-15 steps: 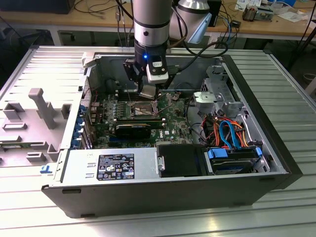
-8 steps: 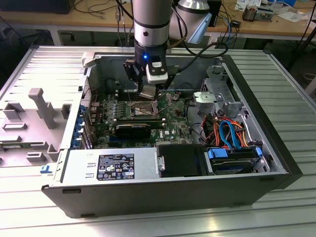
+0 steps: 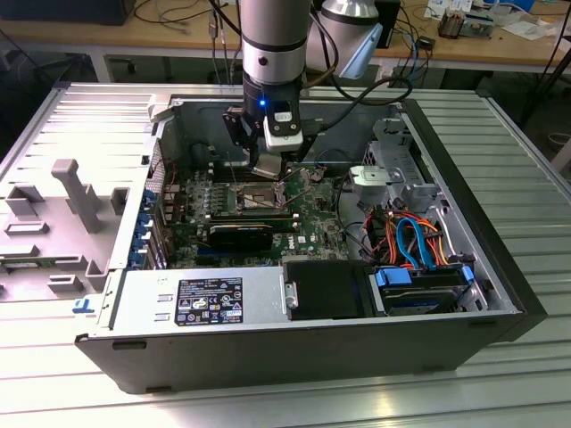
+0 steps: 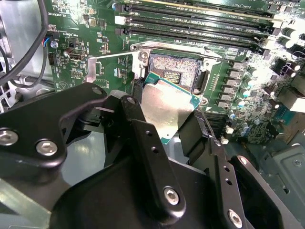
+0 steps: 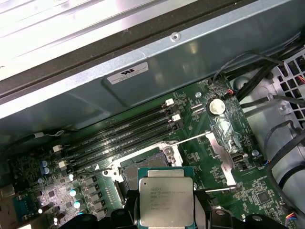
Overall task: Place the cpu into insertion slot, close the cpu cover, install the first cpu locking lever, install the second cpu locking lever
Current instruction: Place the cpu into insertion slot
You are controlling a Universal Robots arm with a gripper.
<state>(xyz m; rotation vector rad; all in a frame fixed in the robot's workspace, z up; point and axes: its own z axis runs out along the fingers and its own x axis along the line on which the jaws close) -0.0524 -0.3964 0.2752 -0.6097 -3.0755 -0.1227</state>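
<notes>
Black two-finger gripper (image 4: 167, 113) clamped on opposite edges of small square silver-topped cpu (image 5: 166, 195). Chip hangs over dark square silver-rimmed insertion slot (image 4: 175, 71), not seated. Risks:
- chip looks tilted in second wrist view, so skewed or offset descent could bend socket pins
- corner could catch rim
- slip in grip would shift alignment

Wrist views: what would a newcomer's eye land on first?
The silvery cpu, clamped between the black jaws, poised close over the open insertion slot on the green motherboard. In the exterior view, the arm reaches down into the open computer case.
</notes>
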